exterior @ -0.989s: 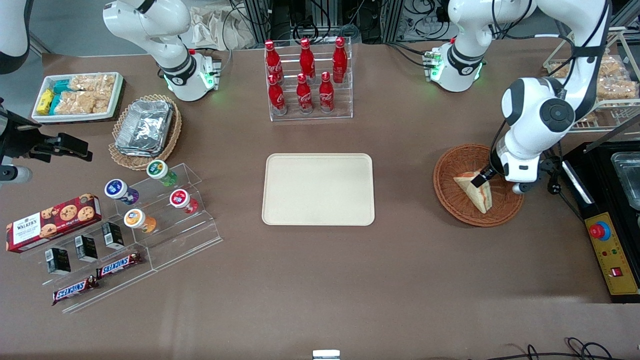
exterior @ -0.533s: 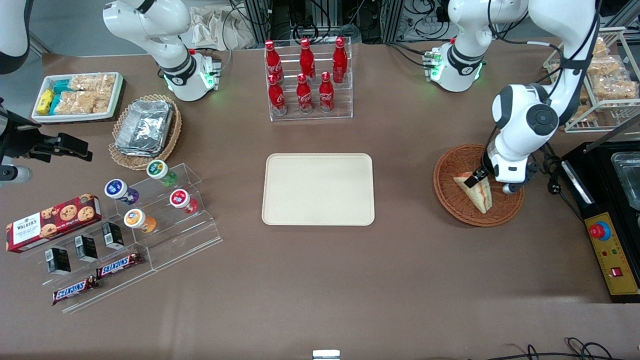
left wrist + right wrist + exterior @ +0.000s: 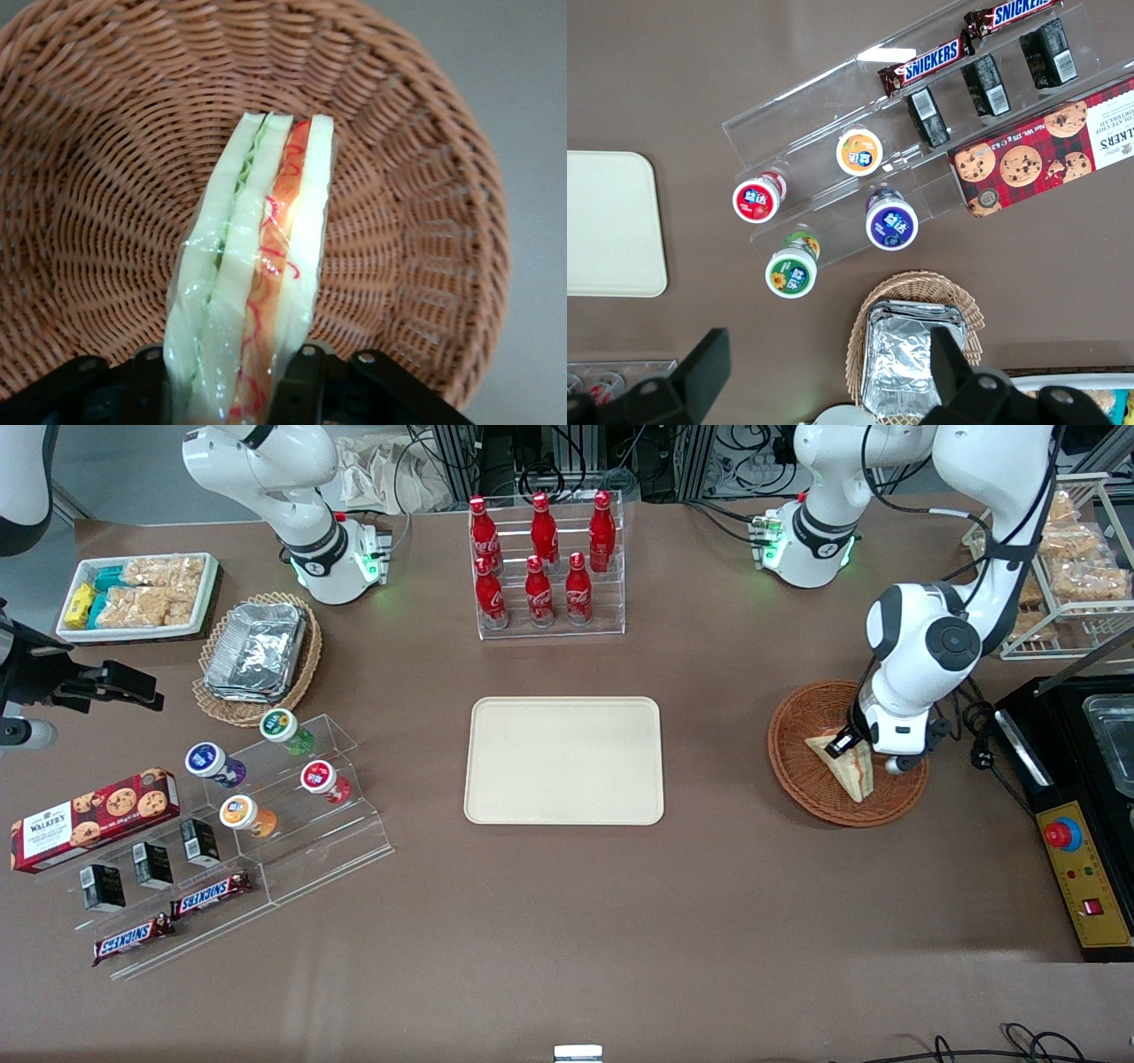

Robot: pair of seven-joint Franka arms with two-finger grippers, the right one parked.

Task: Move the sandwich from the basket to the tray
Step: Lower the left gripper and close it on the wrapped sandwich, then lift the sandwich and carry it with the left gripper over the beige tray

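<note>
The plastic-wrapped sandwich (image 3: pixel 252 274) stands on edge in the round wicker basket (image 3: pixel 802 766), with the tool (image 3: pixel 229 376) clamped on its wide end. This looks like the grasp step; next it needs a lift clear of the rim, then a carry to the cream tray (image 3: pixel 564 760) mid-counter. The fingertips are cut off, the sandwich's underside hidden
</note>
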